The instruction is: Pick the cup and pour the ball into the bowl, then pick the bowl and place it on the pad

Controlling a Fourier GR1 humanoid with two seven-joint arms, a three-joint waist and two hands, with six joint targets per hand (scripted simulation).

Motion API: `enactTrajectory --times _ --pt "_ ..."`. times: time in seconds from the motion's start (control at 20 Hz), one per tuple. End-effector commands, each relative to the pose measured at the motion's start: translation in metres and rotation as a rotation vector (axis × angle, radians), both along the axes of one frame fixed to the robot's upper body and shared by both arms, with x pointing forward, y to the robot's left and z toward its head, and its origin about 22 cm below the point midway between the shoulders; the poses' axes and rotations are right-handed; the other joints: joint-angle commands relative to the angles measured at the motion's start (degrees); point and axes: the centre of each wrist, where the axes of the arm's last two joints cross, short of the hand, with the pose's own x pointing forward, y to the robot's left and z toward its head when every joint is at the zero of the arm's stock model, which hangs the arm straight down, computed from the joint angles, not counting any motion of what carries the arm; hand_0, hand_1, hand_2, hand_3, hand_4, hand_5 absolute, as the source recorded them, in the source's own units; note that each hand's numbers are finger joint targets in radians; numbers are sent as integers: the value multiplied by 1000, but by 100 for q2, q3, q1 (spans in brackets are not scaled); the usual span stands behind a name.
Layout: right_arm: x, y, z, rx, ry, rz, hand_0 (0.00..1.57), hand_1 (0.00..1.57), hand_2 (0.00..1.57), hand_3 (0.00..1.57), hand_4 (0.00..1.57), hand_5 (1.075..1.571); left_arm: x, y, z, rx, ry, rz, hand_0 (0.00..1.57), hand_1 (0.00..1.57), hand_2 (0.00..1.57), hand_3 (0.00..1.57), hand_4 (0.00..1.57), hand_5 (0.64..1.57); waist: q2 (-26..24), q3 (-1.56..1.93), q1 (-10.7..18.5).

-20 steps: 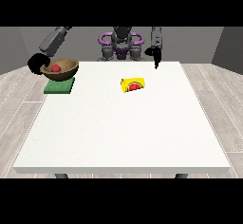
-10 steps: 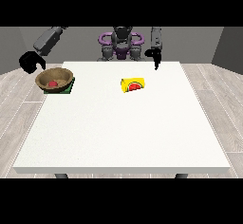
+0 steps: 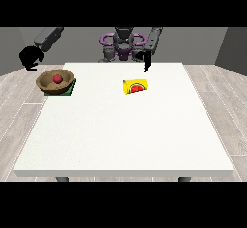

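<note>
A brown bowl (image 3: 55, 81) with a red ball (image 3: 58, 78) inside rests on the green pad (image 3: 70, 91) at the table's left edge. The hand at the view's left (image 3: 29, 58) hangs above and to the left of the bowl, apart from it, with relaxed fingers that hold nothing. A yellow cup (image 3: 135, 86) lies on its side near the table's middle, its red print facing the camera. Behind the cup, the hand at the view's right (image 3: 146, 61) points its straight fingers down over the table's far edge and is empty.
The white table (image 3: 125, 135) stretches wide toward the camera. The robot's torso (image 3: 122, 43) stands behind the far edge. The pad and bowl sit close to the table's left border.
The hand at the view's left set the bowl down on the pad, let go and rose up and to the left. The other hand moved a little toward the middle, and the cup stayed put.
</note>
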Motion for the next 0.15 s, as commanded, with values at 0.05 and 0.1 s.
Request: enactTrajectory --times 0.05,0.1 --pt "-10 -28 32 13 10 35 0 0 576 718 698 1099 -11 3 -21 -15 22 4 0 0 0 0 1216 1340 -150 4 -68" --pt "-22 -31 11 15 -1 18 0 0 582 754 713 1075 -23 -4 -18 1 49 -11 0 0 0 0 1216 1340 -252 7 51"
